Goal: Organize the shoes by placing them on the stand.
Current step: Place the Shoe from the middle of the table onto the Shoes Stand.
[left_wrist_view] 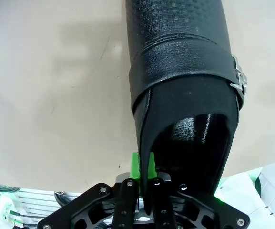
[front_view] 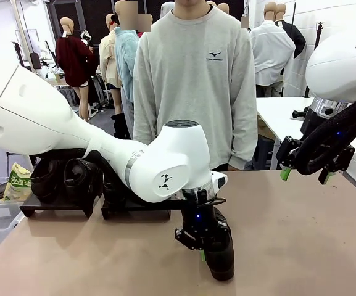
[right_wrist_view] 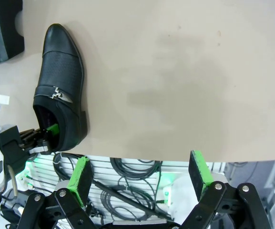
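Blocking much of the stand (front_view: 54, 206) in the front view, the left arm's white elbow covers the middle of it, so the shoes there show only as dark rounded shapes behind and to the left of the left pincer (front_view: 197, 243); how many stand there I cannot tell. The left wrist view cuts off the toe of the held shoe (left_wrist_view: 182, 81) at the top edge, and its inside is too dark to read.

That shoe is black, slightly glossy, with a dimpled, perforated upper, a smooth strap across the instep and a small metal buckle at one side. It lies flat on the tan table (front_view: 301, 234), heel end at the left pincer and toe pointing away from it, toward the far edge in the front view.

The left pincer is clenched on the shoe's side wall beside the heel opening: one green pad (left_wrist_view: 135, 167) presses the outside, the other finger goes inside the opening. The left arm reaches in low across the table and bends at the elbow, its wrist pointing straight down over the shoe.

The right pincer (right_wrist_view: 141, 179) is released, its jaws spread wide with nothing between them. It hangs above the table's right side, well apart from the shoe.

A person in a grey sweatshirt (front_view: 196, 74) stands at the far side.
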Controlling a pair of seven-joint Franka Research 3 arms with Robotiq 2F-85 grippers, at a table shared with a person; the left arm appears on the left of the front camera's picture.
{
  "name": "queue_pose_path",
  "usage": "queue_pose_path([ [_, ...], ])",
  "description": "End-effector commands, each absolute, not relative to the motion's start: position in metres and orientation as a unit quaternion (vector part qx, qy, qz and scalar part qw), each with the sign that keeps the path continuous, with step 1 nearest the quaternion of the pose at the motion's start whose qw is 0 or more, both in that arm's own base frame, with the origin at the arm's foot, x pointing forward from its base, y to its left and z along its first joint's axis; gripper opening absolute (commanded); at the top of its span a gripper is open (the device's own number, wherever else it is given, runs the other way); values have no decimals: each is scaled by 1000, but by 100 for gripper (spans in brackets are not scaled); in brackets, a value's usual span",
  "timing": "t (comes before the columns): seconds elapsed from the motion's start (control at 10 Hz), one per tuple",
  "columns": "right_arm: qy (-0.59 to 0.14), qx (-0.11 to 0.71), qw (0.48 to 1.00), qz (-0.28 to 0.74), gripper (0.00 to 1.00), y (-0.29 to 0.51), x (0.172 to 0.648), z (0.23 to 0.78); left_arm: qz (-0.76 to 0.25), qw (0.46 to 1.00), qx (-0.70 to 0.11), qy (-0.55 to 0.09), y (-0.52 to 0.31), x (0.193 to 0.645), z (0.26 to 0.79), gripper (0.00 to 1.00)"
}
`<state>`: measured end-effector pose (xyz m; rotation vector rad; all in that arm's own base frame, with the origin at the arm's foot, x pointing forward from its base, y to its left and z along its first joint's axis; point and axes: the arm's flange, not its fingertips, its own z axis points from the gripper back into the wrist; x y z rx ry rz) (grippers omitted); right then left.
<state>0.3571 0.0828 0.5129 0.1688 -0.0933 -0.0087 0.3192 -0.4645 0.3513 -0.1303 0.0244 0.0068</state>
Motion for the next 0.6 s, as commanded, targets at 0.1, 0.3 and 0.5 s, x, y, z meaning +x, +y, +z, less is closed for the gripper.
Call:
queue_pose_path([
  [0.1, -45, 86, 995, -7, 100, 83, 358, 514, -43, 993, -66, -87, -426, 311, 421, 0],
  [0.3, -45, 86, 995, -7, 100, 83, 358, 514, -38, 985, -68, -153, -381, 320, 463, 0],
  [0.5, -45, 86, 995, -7, 100, 83, 358, 514, -6, 983, -50, -176, -343, 348, 471, 0],
])
